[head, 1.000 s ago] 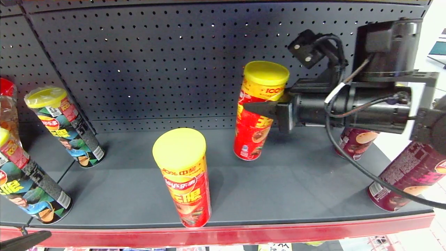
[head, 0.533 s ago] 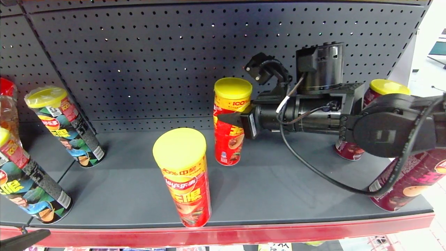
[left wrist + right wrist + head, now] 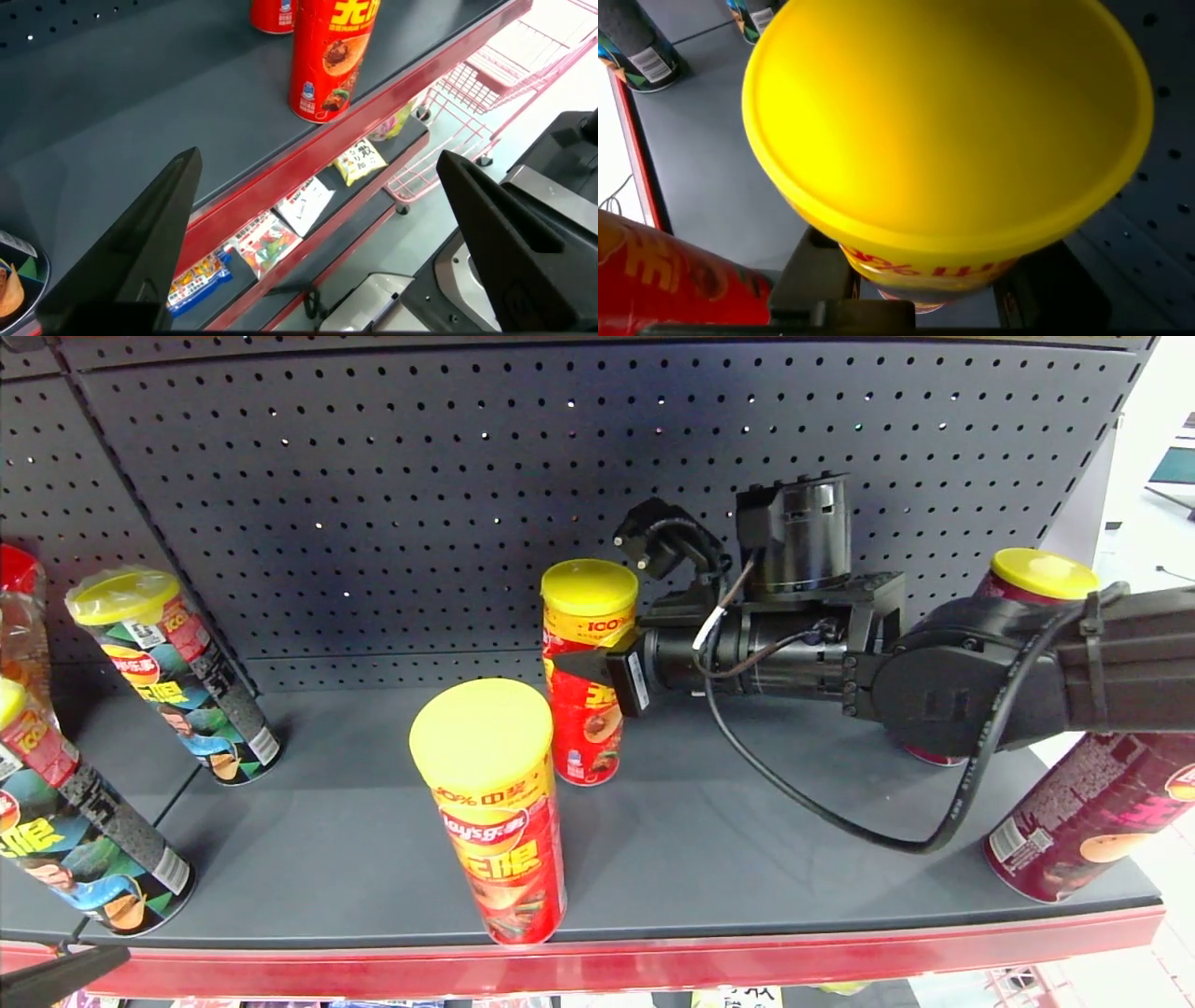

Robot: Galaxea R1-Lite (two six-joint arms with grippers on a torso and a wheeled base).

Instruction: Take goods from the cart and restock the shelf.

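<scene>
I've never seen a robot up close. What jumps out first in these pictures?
The black right arm stretches across the shelf, and its fingers clamp a red can with a yellow lid near the pegboard back of the grey shelf. A matching red can stands alone at the shelf's front edge, in the middle. A dark purple can is at the right front corner.

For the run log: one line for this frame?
right gripper shut on red chip can | upright at shelf rear | left gripper open, empty
</scene>
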